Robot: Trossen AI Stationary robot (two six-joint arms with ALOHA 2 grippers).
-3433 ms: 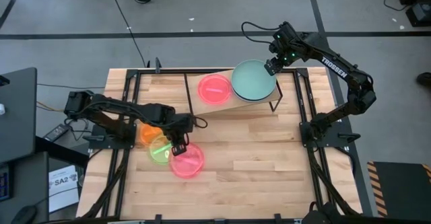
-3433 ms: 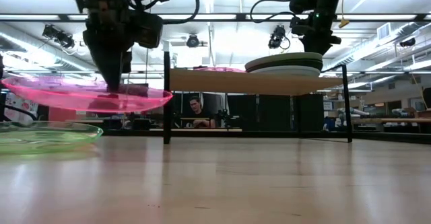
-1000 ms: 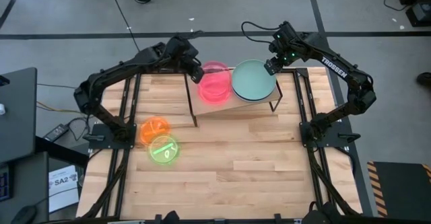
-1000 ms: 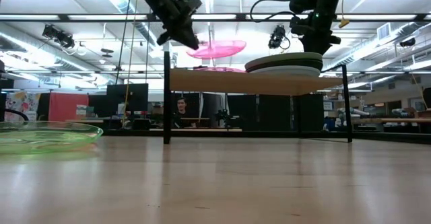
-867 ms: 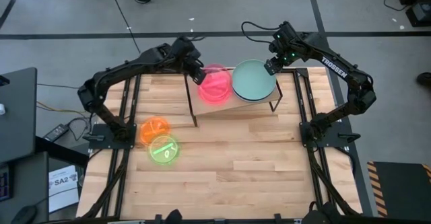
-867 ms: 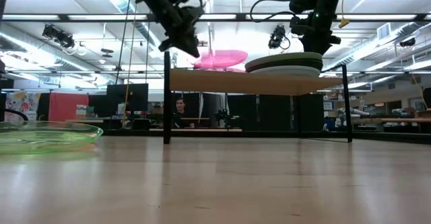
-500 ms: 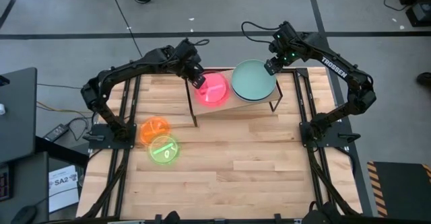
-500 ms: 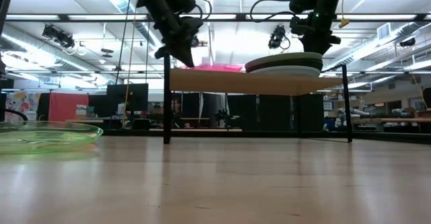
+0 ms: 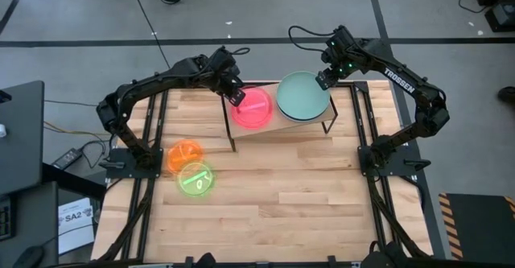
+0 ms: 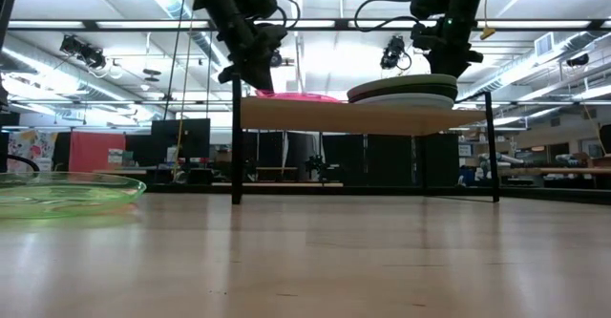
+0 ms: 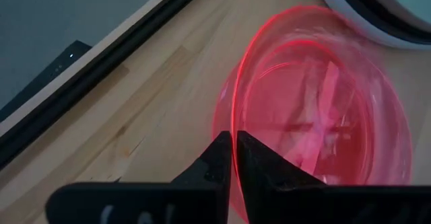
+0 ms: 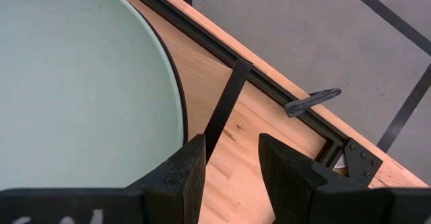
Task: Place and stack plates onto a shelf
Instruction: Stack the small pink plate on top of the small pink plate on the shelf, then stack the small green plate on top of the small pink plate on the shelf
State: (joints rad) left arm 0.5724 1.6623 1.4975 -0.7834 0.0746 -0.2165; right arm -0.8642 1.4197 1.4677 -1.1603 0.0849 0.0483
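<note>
High view first: your left end effector sits at the far-left rim of the pink plate, which lies on the left half of the shelf; the right end effector hovers at the far-right edge of the mint-green plate, which tops the stack on the shelf's right half. Down on the surface, near its left edge, you have the orange plate and the neon-green plate, overlapping. In the low view, the pink plate rests flat on the slanted shelf, with the left end effector at its rim and the stacked larger plates beside it under the right end effector; the neon-green plate lies in the foreground. In the left wrist view, your fingers are pinched almost together on the rim of the pink plate, which seems to sit on another reddish plate. In the right wrist view, the fingers stand apart, holding nothing, just beyond the mint-green plate.
</note>
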